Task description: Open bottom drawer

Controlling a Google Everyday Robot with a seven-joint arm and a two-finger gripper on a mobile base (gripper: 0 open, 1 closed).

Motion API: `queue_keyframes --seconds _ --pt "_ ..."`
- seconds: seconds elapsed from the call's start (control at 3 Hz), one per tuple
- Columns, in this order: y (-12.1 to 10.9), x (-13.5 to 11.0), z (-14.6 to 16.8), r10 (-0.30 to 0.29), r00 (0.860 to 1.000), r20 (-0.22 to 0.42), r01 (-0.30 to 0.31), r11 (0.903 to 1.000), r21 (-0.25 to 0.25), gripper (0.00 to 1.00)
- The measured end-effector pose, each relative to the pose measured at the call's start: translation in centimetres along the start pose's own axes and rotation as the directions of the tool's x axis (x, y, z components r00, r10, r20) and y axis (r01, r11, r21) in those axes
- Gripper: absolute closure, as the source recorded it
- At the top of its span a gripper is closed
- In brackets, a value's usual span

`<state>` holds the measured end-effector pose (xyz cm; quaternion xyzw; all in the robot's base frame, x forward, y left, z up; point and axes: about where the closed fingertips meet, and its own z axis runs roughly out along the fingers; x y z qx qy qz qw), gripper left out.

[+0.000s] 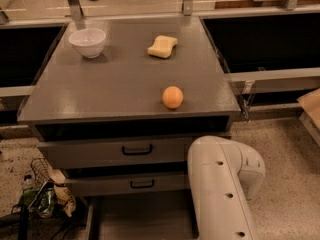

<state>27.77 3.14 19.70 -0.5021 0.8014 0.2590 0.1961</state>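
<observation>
The only part of the robot in sight is a thick off-white arm link with a smooth, matte plastic shell, broad and flat-faced with softly rounded edges. Three small dark round recesses, like screw holes, run in a line down its face. At its upper right the shell swells into a rounded joint cap of the same colour, shaded grey along its side. The gripper is outside the view; the link runs off the lower edge.

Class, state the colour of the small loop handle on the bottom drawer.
Black: the handle on the grey bottom drawer, camera view. The gripper is out of frame.
</observation>
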Motion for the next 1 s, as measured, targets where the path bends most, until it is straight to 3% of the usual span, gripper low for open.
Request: queue_keyframes --seconds 0.67,1.0 --pt "2.4 1.0 -1.1 -0.032 0.999 0.030 0.033 0.9988 -0.035 0.00" --pt "2.4 1.0 -1.1 -0.032 0.999 0.030 0.033 0.9988 -0.035 0.00"
